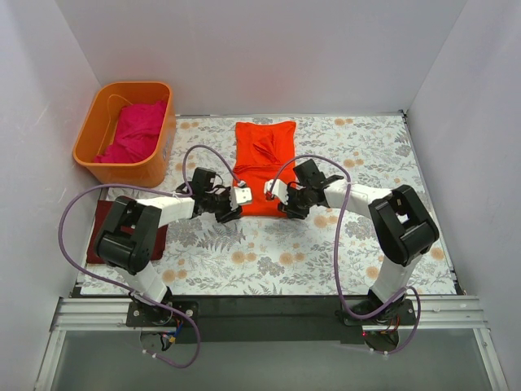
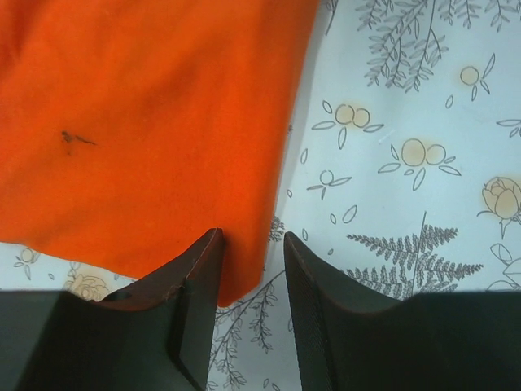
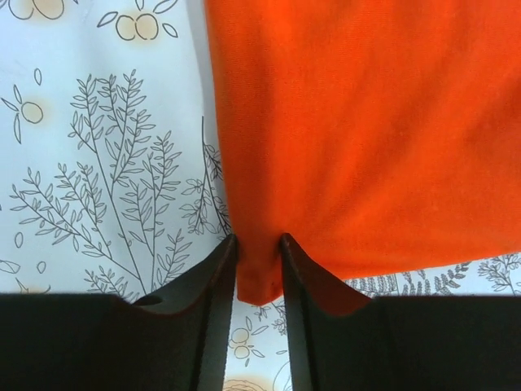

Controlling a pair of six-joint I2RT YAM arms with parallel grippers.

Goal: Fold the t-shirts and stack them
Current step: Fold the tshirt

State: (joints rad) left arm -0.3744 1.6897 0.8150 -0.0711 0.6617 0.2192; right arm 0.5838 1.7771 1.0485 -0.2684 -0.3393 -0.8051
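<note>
Orange-red t-shirt [image 1: 262,163] is lying flat mid-table [image 1: 326,244], sides tucked into a strip, so I'm judging the next fold starts from its near corners. Magenta-pink t-shirt [image 1: 134,134] is sitting in the tub [image 1: 89,151], far left. Maroon t-shirt [image 1: 95,218] is lying at the left edge, likely the stack base. Right gripper [image 3: 258,238] is pinching the near right corner, fingers narrow on cloth. Left gripper [image 2: 252,236] is straddling the other corner, fingers slightly apart, not clamping.

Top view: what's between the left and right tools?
The near hem of the orange-red t-shirt spans the gap between the left tool and the right tool, as the top view shows. Nothing else lies there.
</note>
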